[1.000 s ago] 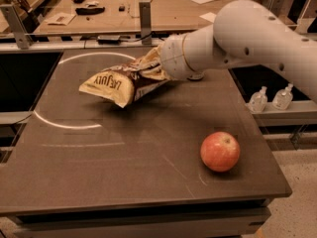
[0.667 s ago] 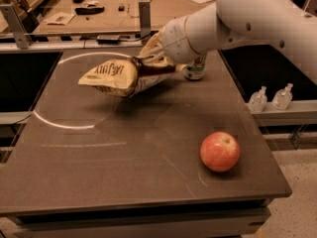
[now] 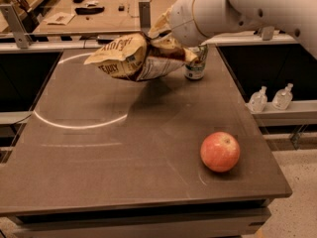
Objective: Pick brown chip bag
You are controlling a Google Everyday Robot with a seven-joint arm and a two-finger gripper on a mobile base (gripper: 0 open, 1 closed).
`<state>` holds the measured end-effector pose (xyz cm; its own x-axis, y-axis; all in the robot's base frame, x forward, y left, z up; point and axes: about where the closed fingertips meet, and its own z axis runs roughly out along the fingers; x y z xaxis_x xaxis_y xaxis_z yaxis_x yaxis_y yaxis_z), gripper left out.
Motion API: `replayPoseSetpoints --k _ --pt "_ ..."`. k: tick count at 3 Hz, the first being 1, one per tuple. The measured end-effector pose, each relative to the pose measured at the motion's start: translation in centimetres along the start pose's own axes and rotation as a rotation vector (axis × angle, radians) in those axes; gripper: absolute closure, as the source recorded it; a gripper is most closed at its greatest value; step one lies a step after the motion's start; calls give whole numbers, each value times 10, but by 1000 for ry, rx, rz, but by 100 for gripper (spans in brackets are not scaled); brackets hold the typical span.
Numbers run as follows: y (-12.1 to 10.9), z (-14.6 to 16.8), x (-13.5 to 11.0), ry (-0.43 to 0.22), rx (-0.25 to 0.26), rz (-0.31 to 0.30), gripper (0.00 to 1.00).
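The brown chip bag (image 3: 136, 57), crinkly tan-yellow and dark brown with "LATE JULY" print, hangs in the air above the far middle of the dark table (image 3: 99, 148). It casts a shadow on the table below it. My gripper (image 3: 174, 39) is at the bag's right end, shut on the bag and holding it up; its fingers are mostly hidden by the bag and by the white arm (image 3: 237, 9) coming in from the upper right.
A green and white soda can (image 3: 196, 63) stands behind the bag's right end, near the table's far right. A red apple (image 3: 220, 151) sits at the near right. Two small clear bottles (image 3: 270, 98) stand on a ledge right of the table. A white arc marks the tabletop.
The gripper has lifted the chip bag higher into the air. The soda can behind it has come into view. The apple has not moved.
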<state>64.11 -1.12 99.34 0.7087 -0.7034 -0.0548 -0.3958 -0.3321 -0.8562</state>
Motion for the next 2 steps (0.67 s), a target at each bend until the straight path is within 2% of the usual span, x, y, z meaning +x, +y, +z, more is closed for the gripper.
replayPoseSetpoints --k 1,2 --pt "-22 -11 3 47 62 -52 100" --pt "-41 -20 3 60 112 -93 100"
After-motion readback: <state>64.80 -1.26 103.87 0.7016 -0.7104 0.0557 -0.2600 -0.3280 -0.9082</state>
